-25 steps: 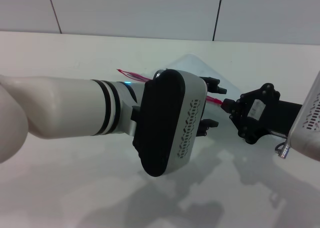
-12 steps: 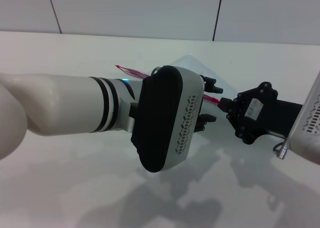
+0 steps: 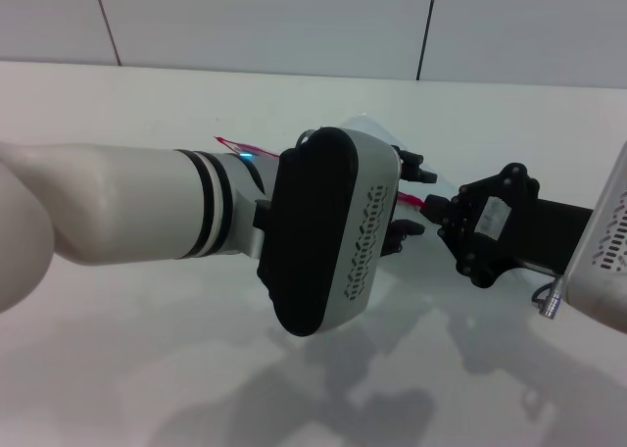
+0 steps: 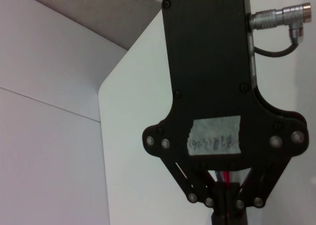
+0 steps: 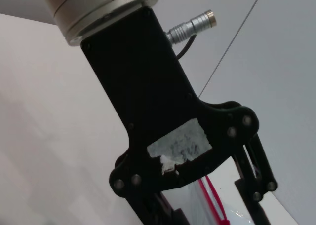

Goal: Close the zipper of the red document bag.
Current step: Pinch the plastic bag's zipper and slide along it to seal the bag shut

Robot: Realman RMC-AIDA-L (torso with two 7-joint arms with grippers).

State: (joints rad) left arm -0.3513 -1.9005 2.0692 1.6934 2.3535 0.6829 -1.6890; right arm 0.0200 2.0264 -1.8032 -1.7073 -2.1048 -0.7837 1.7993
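Note:
The red document bag is held up above the table, mostly hidden behind my left wrist. Its zipper shows as a thin red strip left of the wrist and again as a short red piece near the right gripper. My left gripper reaches across the bag. Its fingers are partly open, with red showing between them. My right gripper comes in from the right, narrowed to a point on the strip's right end. In the right wrist view the zipper runs between that gripper's links, and its fingertips are out of frame.
The white table spreads around both arms, with a pale panelled wall behind it. The bulky left forearm and wrist housing block most of the middle. A table edge shows in the left wrist view.
The right gripper has shifted a little left, toward the left wrist. The left wrist and the visible left end of the red strip have also drifted slightly left.

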